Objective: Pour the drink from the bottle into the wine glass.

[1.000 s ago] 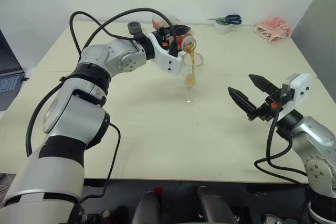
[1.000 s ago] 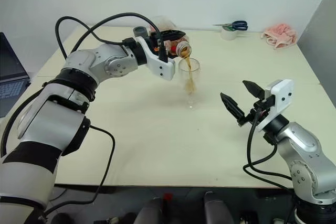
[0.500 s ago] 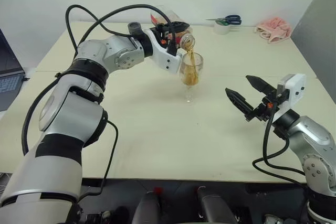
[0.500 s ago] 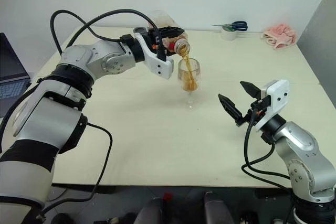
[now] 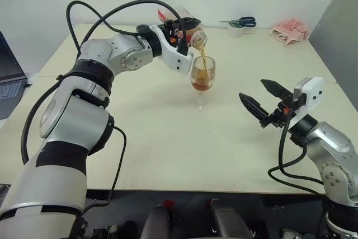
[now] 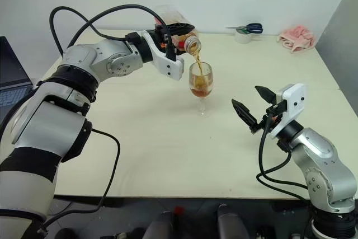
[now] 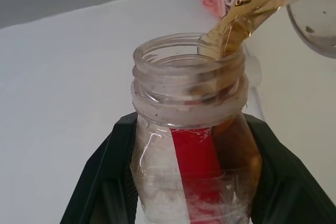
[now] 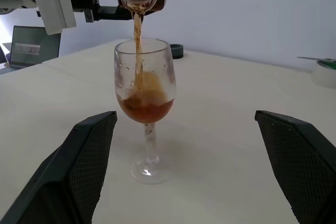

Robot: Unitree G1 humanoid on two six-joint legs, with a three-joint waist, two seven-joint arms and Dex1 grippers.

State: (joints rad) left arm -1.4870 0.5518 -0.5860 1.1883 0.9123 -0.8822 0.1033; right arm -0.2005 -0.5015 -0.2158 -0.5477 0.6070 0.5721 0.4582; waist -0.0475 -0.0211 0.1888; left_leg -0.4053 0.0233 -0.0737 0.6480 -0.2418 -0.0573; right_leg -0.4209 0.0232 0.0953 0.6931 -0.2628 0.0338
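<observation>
We see our left gripper (image 7: 189, 182) clamping the tilted bottle (image 5: 187, 29) above the wine glass (image 5: 202, 78) at the table's far middle, the drink (image 8: 137, 30) streaming in. Bowl partly filled; pouring unfinished. Right gripper (image 5: 262, 103) spread, empty.

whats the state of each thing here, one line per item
bottle: uncapped, tipped over the glass, pouring
drink: streaming into the glass, pooled in the bowl's lower part
wine glass: upright on the table, partly filled
left gripper: shut on the bottle
right gripper: open, empty, beside the glass
scissors: lying closed at the far edge
</observation>
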